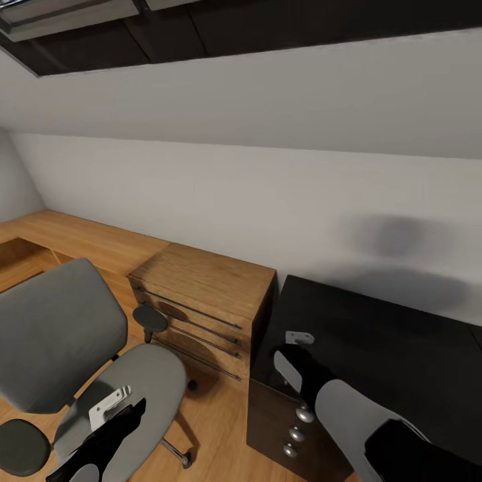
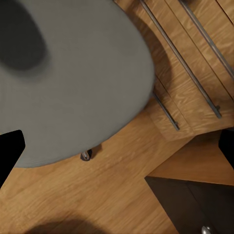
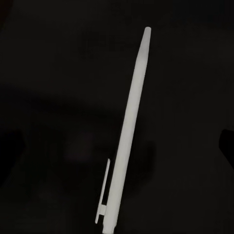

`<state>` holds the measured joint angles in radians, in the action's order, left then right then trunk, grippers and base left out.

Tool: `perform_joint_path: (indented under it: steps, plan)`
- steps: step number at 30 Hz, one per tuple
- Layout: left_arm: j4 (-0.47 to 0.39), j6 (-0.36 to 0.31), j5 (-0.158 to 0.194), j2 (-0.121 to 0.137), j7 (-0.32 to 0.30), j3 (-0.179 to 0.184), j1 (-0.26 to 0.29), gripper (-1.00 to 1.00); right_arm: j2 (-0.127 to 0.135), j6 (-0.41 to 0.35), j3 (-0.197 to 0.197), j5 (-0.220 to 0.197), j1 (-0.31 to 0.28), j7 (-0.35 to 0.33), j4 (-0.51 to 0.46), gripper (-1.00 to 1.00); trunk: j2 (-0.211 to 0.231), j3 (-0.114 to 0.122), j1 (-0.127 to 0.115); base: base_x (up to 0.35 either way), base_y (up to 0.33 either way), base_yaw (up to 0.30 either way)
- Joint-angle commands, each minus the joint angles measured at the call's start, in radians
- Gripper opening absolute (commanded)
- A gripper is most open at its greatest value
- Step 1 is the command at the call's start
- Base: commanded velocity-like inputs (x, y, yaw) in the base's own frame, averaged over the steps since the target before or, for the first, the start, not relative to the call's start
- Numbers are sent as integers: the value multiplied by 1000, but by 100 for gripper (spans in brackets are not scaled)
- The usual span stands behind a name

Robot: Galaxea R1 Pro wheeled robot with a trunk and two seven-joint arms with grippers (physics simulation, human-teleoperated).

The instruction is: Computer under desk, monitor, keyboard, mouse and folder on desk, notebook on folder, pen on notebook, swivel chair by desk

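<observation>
Right gripper (image 1: 298, 348) hangs low over the near-left corner of the glossy black desk (image 1: 402, 348), at lower centre of the head view; whether its fingers are spread or closed I cannot tell, and nothing visibly sits between them. Directly beneath it, in the right wrist view, lies the slim white plastic pen (image 3: 126, 136), flat on the black desktop. Its long axis runs nearly vertical in that frame, leaning slightly so the tapered tip points to the upper right, while the clip end sits at the bottom edge. To pick it up cleanly, I judge the fingers should close across the barrel's narrow width near its middle, square to the long axis, so it neither rolls nor pivots. Left gripper (image 1: 110, 408), state also unclear, hovers over the grey padded seat of the swivel chair (image 1: 144, 381) at lower left, beside a wooden chest of drawers (image 1: 201, 301).
</observation>
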<state>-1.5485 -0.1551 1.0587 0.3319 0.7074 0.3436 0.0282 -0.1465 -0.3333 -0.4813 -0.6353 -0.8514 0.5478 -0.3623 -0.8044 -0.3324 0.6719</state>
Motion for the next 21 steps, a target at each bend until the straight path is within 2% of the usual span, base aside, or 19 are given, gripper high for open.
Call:
perform_joint_path:
  steps: [1, 21]
  plan:
    - [-2, -3, 3, 1, 6, 2, 1, 100, 1, -6, -5, -6, -2, 6, 2, 100, -1, -1, 0, 0, 0, 0]
    - [-2, -3, 3, 2, 6, 2, 1, 100, -9, -12, 6, -12, -8, 2, 52, 100, -1, -1, 0, 0, 0, 0]
